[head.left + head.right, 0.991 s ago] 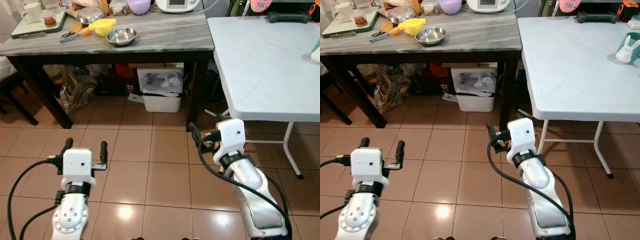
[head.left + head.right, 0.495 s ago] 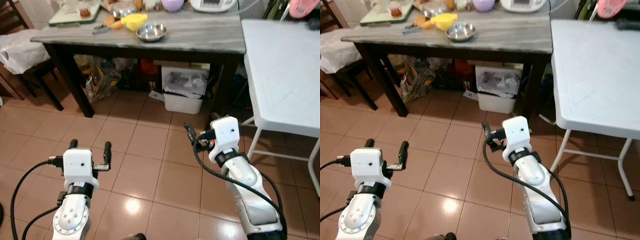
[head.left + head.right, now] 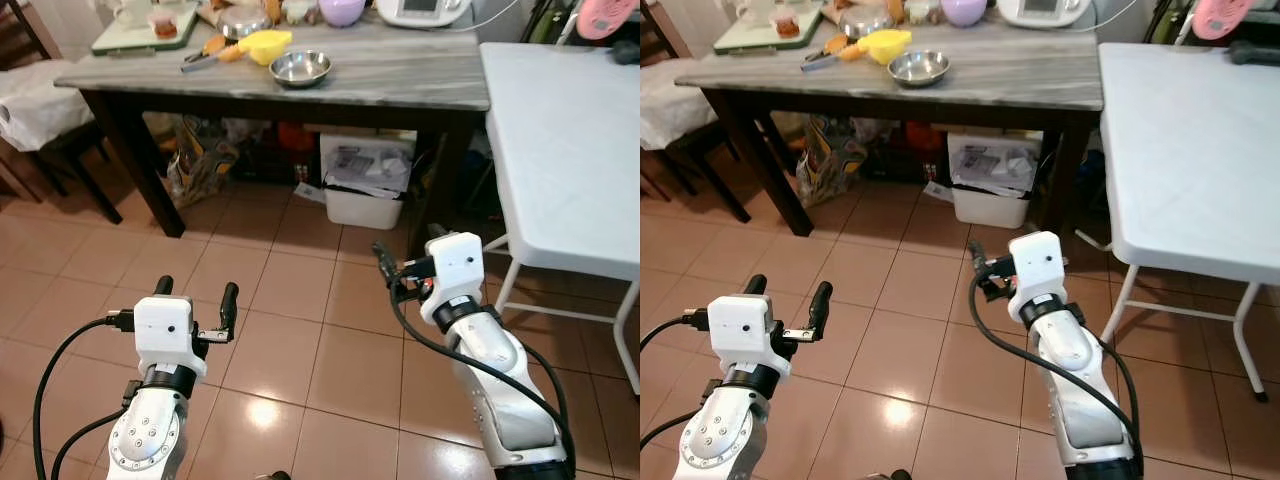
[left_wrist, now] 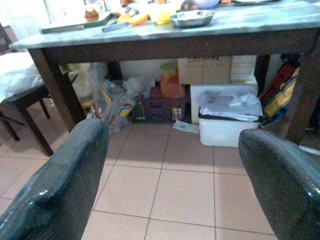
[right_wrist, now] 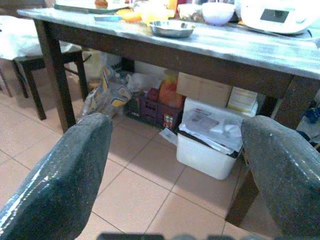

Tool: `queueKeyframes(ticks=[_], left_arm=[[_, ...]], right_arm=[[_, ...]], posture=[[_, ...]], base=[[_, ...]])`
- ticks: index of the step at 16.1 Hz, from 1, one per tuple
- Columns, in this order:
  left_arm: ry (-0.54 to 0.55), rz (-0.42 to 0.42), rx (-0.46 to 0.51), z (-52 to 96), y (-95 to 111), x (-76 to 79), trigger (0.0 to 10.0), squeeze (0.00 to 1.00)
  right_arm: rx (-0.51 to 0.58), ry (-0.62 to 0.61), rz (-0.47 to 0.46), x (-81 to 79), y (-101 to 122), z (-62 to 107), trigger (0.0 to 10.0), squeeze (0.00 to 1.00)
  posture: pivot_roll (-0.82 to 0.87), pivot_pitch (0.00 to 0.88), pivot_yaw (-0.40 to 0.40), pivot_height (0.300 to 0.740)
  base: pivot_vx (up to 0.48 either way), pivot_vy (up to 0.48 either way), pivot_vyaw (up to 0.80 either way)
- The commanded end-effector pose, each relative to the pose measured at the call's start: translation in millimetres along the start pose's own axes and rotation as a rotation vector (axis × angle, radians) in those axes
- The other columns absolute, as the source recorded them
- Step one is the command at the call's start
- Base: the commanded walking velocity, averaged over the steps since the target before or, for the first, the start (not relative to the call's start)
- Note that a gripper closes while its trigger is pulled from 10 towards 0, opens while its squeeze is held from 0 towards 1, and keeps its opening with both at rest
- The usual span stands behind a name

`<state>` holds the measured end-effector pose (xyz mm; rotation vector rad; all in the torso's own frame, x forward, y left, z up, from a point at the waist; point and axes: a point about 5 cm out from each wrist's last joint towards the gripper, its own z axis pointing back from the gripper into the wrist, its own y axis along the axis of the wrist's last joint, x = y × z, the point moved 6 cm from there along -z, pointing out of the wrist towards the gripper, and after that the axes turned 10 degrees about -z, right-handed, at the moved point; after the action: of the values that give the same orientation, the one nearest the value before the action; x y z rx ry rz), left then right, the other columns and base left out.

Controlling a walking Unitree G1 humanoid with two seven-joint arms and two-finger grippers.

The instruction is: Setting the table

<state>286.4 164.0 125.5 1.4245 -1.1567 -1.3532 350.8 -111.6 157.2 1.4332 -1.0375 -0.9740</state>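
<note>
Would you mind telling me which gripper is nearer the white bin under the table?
Right. The right gripper is well short of the bin; the left gripper sits further back and left.

Left hand and right hand, fingers spread.

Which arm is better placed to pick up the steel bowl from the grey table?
Probably the right: the right pincer is open, empty and further forward toward the steel bowl. The left pincer sits lower and further back.
</note>
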Motion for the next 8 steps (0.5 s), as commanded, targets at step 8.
queueKeyframes(ticks=[8], left_arm=[[-0.033,-0.003,-0.006,1.7,0.0,1.4,10.0,0.0]], right_arm=[[-0.004,-0.007,-0.02,-2.1,-2.0,-0.6,10.0,0.0]], posture=[[-0.11,0.16,0.068,0.74]], base=[[0.298,0.0,0.0]])
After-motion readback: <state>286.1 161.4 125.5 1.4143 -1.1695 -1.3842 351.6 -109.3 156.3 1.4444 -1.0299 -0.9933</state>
